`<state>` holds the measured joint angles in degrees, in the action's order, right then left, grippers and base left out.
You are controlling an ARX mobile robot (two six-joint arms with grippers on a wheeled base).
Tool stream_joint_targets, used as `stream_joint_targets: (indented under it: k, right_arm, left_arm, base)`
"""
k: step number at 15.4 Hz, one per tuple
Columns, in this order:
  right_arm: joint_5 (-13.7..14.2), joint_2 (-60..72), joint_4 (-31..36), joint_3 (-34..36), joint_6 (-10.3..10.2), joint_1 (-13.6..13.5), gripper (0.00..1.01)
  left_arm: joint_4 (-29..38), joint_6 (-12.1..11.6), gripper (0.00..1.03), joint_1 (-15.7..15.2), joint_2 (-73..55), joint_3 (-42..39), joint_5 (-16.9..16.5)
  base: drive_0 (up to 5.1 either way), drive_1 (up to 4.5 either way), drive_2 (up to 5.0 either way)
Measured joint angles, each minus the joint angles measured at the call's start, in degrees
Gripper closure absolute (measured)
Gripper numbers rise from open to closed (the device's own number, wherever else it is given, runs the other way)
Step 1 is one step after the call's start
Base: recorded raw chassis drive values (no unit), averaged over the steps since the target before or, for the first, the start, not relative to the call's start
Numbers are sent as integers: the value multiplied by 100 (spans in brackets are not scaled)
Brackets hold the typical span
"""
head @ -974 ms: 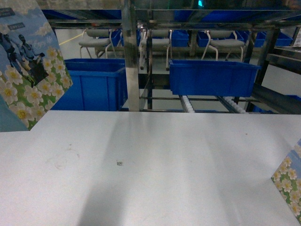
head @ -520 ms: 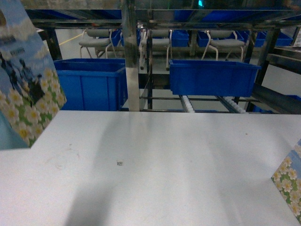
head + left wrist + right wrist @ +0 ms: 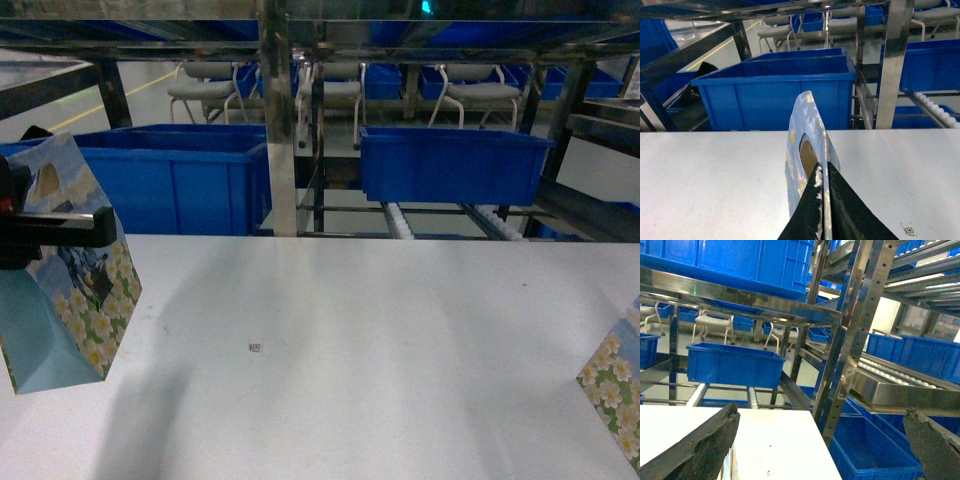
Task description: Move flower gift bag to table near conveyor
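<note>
The flower gift bag, sky-blue with white daisies, hangs at the far left over the table. I cannot tell whether its bottom touches the tabletop. My left gripper is shut on the bag's top edge. In the left wrist view the black fingers pinch the bag's rim, with the gripper pointing toward the conveyor. My right gripper is wide open with nothing between its fingers. It is out of the head view.
A second flowered bag stands at the table's right edge. Blue bins sit on the steel racking behind the table. A tiny dark tag lies mid-table. Another blue bin sits low beyond the table's right end.
The flower gift bag has come down from the top left corner toward the tabletop, and my left gripper holding it has come into the head view.
</note>
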<state>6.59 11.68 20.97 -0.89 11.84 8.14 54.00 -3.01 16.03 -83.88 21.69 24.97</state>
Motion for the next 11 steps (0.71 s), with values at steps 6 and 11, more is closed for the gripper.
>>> stream_joint_targets:
  k: [6,11]
  right_arm:
    - [0,0,0,0,0,0,3]
    - [0,0,0,0,0,0,3]
  left_arm:
    - [1818,485,101,-109,-1488,-437,-138]
    - [1989,579,101,343,-2199,-640,118]
  base:
    - [0,0,0]
    - [0,0,0]
